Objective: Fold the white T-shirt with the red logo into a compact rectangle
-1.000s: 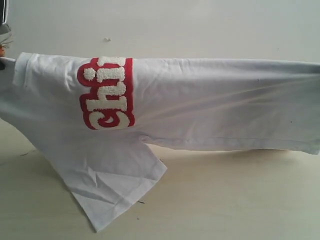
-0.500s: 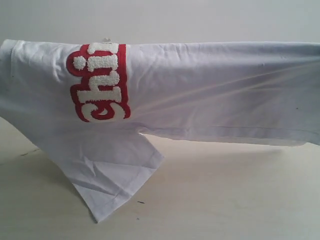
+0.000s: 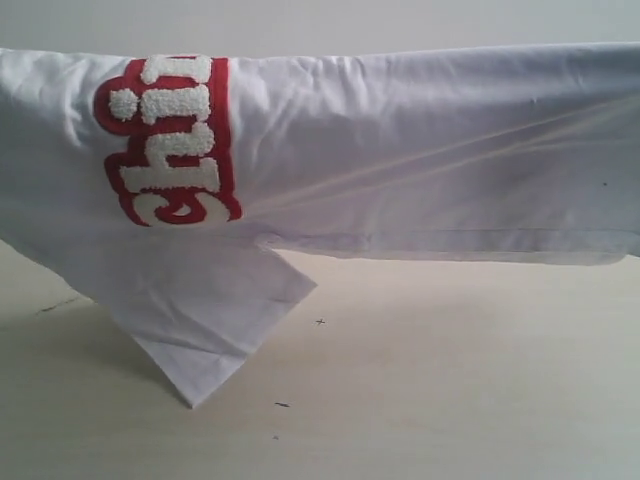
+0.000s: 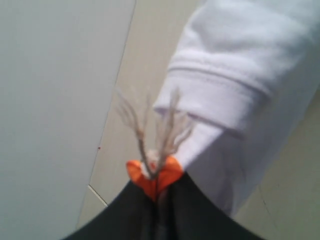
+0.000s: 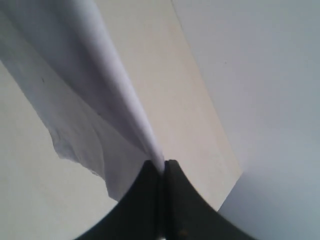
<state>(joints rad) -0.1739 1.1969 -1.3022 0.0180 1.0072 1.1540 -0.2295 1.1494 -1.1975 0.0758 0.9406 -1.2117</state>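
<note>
Two clamped jaws, I note: left gripper (image 4: 156,189) and right gripper (image 5: 163,169) pinch the white T-shirt (image 3: 420,150) (red logo (image 3: 170,140) sideways), stretched above the table (image 3: 460,390).

Wall (image 3: 400,22) far: plain, pale grey-white. Bench (image 3: 470,390) near: pale cream top, matte, fills lower half of exterior view. Few tiny dark specks (image 3: 282,404) on bench, left of centre. Soft grey shadow (image 3: 55,345) on bench at left, fainter band toward right. Light diffuse, even. Wrist views: same pale bench bordering plain grey surface.
</note>
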